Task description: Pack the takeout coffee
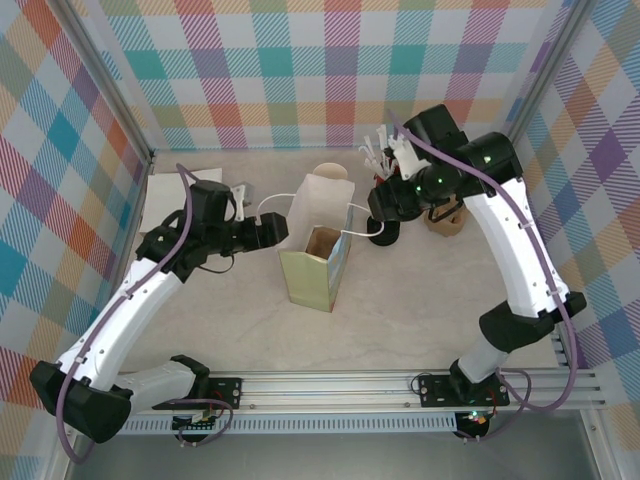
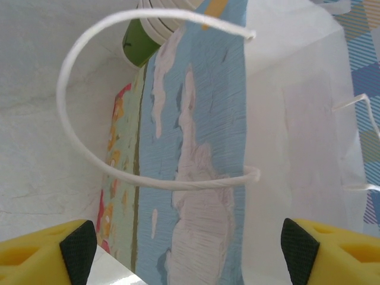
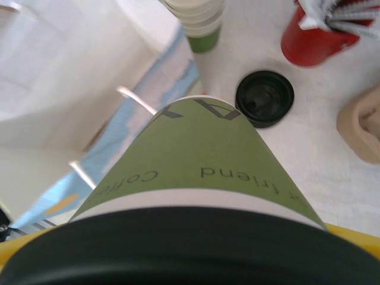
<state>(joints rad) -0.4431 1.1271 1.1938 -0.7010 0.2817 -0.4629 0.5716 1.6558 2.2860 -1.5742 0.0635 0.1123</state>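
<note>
A: Near edge first, quick.
B: Both arm bases sit on the rail (image 1: 400, 385). The arms bend inward toward mid-table.
A: Left gripper?
B: The left gripper (image 2: 187, 252) is spread wide with nothing between its yellow fingers (image 2: 35, 252). It faces the side of the paper bag (image 1: 310, 280). The white handle loop (image 2: 61, 89) hangs just ahead of it, untouched.
A: Bag?
B: Upright at mid-table, mouth open upward.
A: Right gripper?
B: The right gripper (image 1: 382, 212) is clamped on the takeout coffee (image 3: 202, 160). Yellow finger edges show at both sides of the cup.
A: Where's the coffee exactly?
B: It's held off the table just right of the bag's mouth, outside the bag. The black lid end is nearest the wrist camera and the green end points away. The bag lies to its left in that view.
A: Beyond that?
B: A loose black lid (image 3: 264, 98) lies flat on the table past the cup. A stack of cups (image 3: 199, 21) stands behind the bag. A red cup of stirrers (image 3: 317, 35) is to its right. A brown cardboard piece (image 3: 362, 124) is at the right edge, and a white sheet (image 1: 185, 185) lies far left.
</note>
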